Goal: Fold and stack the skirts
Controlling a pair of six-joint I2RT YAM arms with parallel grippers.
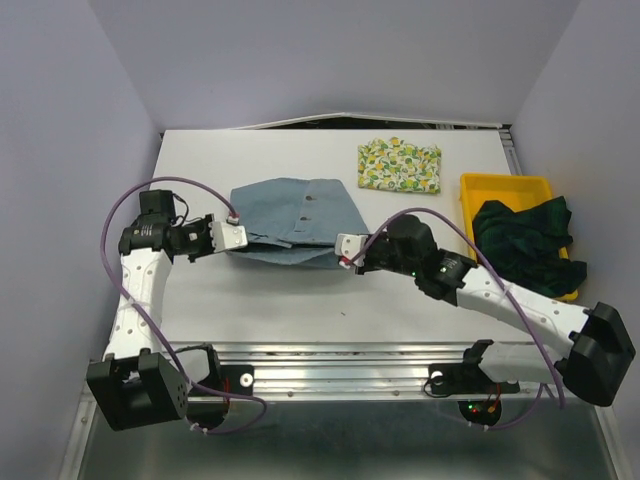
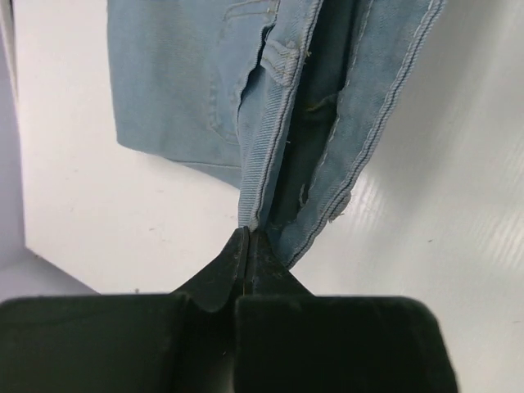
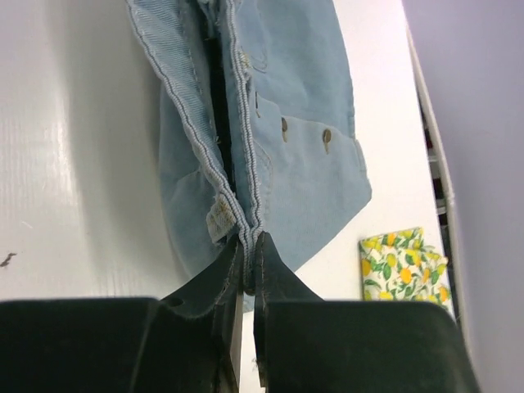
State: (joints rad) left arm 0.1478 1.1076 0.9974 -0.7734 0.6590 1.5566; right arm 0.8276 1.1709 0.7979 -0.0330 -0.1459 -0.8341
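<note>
Left gripper [image 2: 248, 233] has its jaws pressed together on a bunched edge of the light blue-grey skirt [image 1: 295, 215], the ribbed hem and a stitched seam running straight up from the fingertips toward 12 o'clock in the left wrist view. Right gripper [image 3: 250, 239] is likewise pinched tight on the same skirt, with a folded edge and its lines of stitching rising from between the tips, and three small dark buttons showing on the cloth at about 1 o'clock. Seen from above, the left gripper grips the skirt at its 9 o'clock side and the right gripper grips it at about 4 o'clock, so the garment lies stretched between the two on the middle of the white table [image 1: 300, 300], its nearer edge doubled over. At about 1 o'clock from it, well apart and near the far edge of the table, lies the lemon-print skirt [image 1: 400, 165], folded into a flat rectangle. At 3 o'clock, beyond the right arm, stands a yellow tray [image 1: 505, 185] with the dark plaid skirt [image 1: 525, 235] heaped loosely in it, cloth spilling over the tray's right rim.
</note>
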